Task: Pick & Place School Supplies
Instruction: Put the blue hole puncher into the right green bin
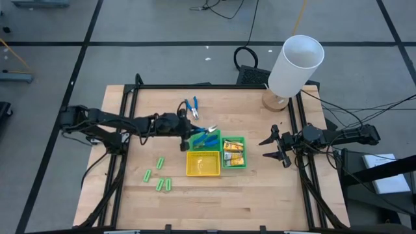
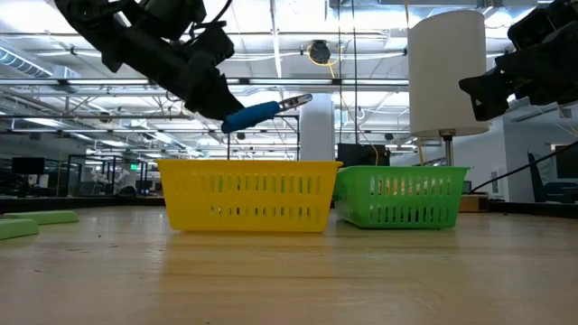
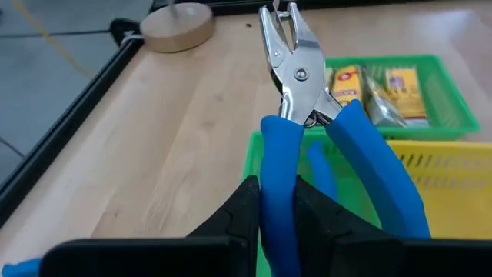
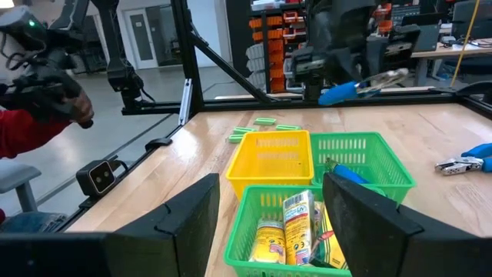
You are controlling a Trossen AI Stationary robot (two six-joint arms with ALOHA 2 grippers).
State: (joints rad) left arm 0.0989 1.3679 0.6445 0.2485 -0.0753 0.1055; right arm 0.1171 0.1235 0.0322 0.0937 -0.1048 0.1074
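My left gripper (image 1: 192, 134) is shut on a blue-handled plier tool (image 3: 296, 69) and holds it in the air above the far green tray (image 1: 209, 138). In the low view the tool (image 2: 264, 113) hangs above the yellow tray (image 2: 244, 194). A second plier tool (image 3: 319, 165) lies in that green tray, and a third (image 1: 190, 107) lies flat on the table farther back. Several light-green sticks (image 1: 159, 174) lie on the table left of the yellow tray (image 1: 203, 163). Yellow-orange packets (image 4: 296, 227) fill the right green tray (image 1: 233, 153). My right gripper (image 1: 275, 148) hovers open to the right of the trays. My left gripper pinches one blue handle (image 3: 277, 165) of the plier tool between its two fingers (image 3: 244, 206), and the fingers lie along the handle. The other handle (image 3: 377, 165) spreads free beside them. The tool is lifted clear, its metal head (image 2: 298, 100) pointing toward the table's right and slightly up.
A big white cylinder (image 1: 296, 65) on a round wooden base stands at the far right corner. A black frame (image 1: 127, 97) borders the table. A person with a red sleeve (image 4: 27, 127) shows beyond the table in the right wrist view. Bare wood lies in front of the trays.
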